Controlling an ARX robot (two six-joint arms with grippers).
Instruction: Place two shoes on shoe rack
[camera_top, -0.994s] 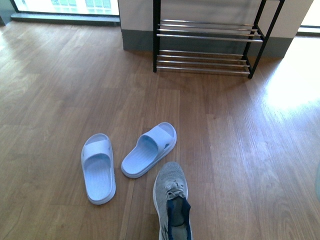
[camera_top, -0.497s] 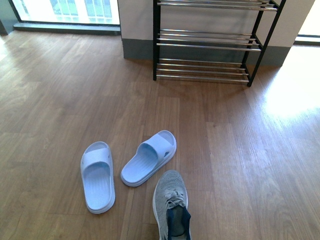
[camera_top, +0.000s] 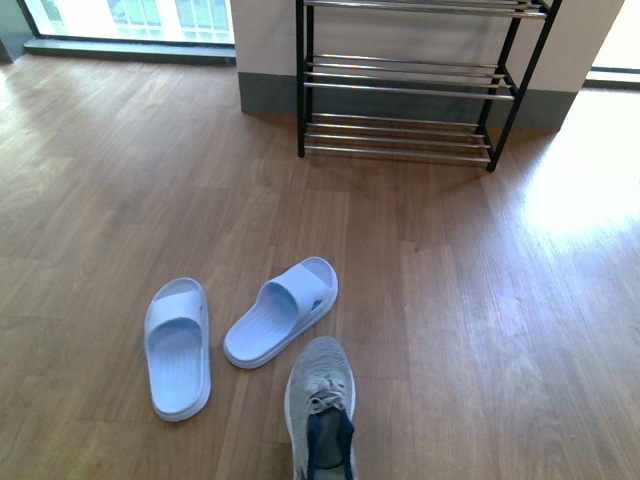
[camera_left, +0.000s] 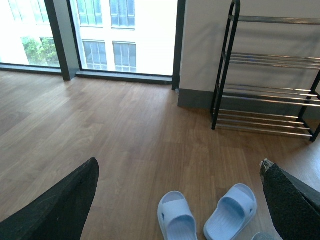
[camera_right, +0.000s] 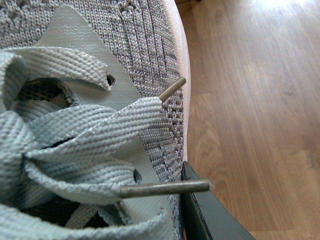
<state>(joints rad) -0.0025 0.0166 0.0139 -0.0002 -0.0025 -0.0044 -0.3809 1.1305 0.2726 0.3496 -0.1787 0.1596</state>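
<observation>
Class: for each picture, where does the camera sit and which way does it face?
Front: on the body, looking ahead and down at shoe rack, sandals, grey sneaker; no arm shows.
Left wrist: on the left arm, facing rack and sandals; open left pincer frames the view.
Right wrist: close over knit sneaker laces; one right pincer finger shows.
Shared: front and left wrist both show rack and sandals.

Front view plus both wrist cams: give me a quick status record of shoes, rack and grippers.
grey sneaker: on floor, toe toward shoe rack, next to one sandal
right wrist view: sneaker laces and knit fill its left side; same shoe or second, cannot tell
shoe rack: no shoes on visible tiers
left gripper: open, holding nothing
right gripper: one edge visible, nearly closed, likely holding something
</observation>
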